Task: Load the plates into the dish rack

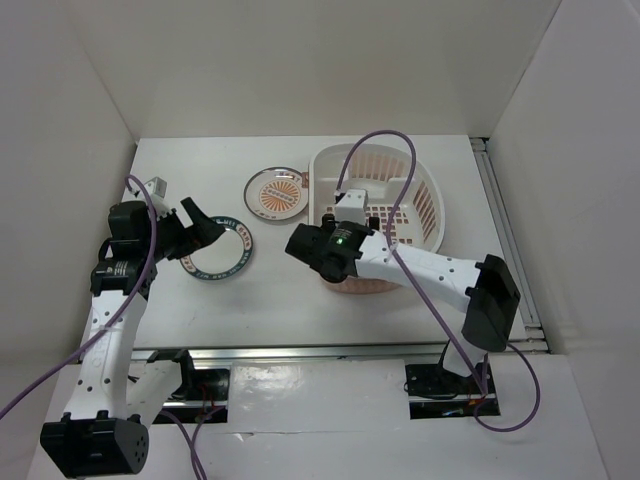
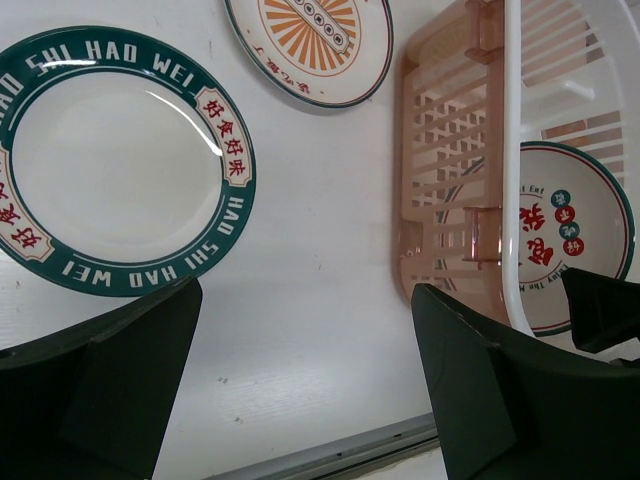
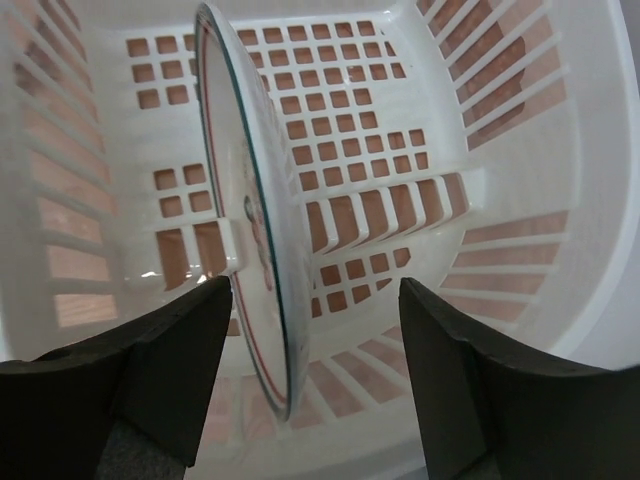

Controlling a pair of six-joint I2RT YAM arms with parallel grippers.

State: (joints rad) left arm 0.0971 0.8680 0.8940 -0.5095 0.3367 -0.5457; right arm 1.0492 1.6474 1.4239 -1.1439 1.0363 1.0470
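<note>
- The right gripper (image 3: 315,285) is spread wide around the red-motif plate (image 3: 238,200), which stands on edge left of centre in the dish rack (image 3: 520,200). Any sideways drift on withdrawing could topple it.
- The left gripper (image 2: 305,290), wide and empty, hovers at the frame's bottom. The teal-rimmed plate (image 2: 110,160) and sunburst plate (image 2: 310,40) lie flat on the table (image 2: 300,220) at upper left and top centre. Their low rims could slip a pinch.

Both arms same build: white link shells, black joint housings. Left arm (image 1: 105,335), right arm (image 1: 425,268). Each has a purple cable (image 1: 376,134) that loops out and runs back past the rail (image 1: 300,352). Black base blocks sit near side of rail. Far side: green LED (image 1: 339,240) lit on right arm's housing, small unreadable label on left arm's. Left gripper (image 2: 305,295), right gripper (image 3: 315,290): matte dark wedge fingers.
</note>
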